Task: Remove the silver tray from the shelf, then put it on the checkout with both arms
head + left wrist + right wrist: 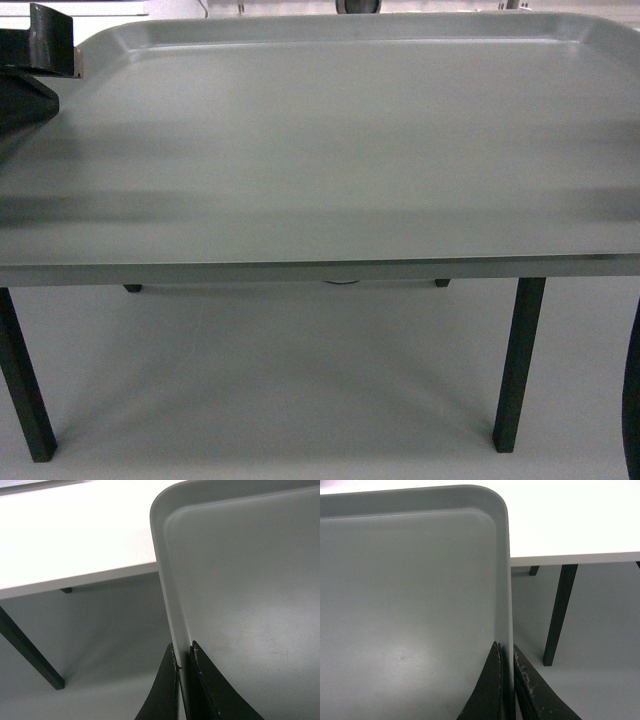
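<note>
1. Head view: the silver tray (pixel 330 150) is filling most of the frame, its flat grey bottom facing up and its low raised rim running along the far edge and curving round at both far corners. Its near edge is cutting straight across the view, hiding much of what lies behind it.
2. Head view, below the tray: dark table legs (pixel 518 365) are standing on the grey floor (pixel 280 380), one at the left and one at the right.
3. Head view, upper left: part of the black left gripper (pixel 40 60) is showing beside the tray's far left corner; the right gripper is lying outside this view.
4. Left wrist view: the left gripper (pixel 183 665) is clamping the tray's (pixel 250 605) side rim, one black finger (pixel 165 690) lying outside the rim and the other inside, on the tray's bottom.
5. Left wrist view: the tray's rounded far corner is overlapping the near edge of the white checkout (pixel 75 535) top; whether it is touching that surface cannot be told.
6. Right wrist view: the right gripper (pixel 506 657) is pinching the opposite side rim of the tray (pixel 410 605) in the same way, one finger (pixel 492 690) on the inner side and one outside.
7. Right wrist view: the tray's far corner is reaching over the white checkout (pixel 580 525), whose dark leg (pixel 560 615) is standing on the floor beyond the rim.
</note>
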Robot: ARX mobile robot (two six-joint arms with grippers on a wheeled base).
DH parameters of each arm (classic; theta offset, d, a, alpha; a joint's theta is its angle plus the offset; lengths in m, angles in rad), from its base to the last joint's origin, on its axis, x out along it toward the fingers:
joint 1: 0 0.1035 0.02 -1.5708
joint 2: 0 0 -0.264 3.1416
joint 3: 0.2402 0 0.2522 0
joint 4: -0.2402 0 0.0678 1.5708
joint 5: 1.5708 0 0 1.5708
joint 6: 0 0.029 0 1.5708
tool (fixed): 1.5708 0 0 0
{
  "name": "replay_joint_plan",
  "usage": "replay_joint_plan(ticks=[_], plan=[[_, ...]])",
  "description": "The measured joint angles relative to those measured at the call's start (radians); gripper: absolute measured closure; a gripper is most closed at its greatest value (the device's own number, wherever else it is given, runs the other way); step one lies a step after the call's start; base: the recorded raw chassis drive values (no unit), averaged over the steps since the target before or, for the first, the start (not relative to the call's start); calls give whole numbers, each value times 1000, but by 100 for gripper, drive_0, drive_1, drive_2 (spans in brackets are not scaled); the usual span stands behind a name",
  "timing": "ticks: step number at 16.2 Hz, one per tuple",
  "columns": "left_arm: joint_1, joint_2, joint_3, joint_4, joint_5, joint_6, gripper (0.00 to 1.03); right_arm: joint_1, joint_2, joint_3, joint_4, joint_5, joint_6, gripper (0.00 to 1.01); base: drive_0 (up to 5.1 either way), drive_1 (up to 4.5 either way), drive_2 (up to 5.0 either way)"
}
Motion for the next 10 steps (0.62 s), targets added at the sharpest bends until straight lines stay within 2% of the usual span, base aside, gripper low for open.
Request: replay_joint_plan(ticks=[10], plan=[[-1, 0, 0, 2, -1, 0, 99, 0, 0, 0, 2, 0, 0, 98, -9, 326, -344]])
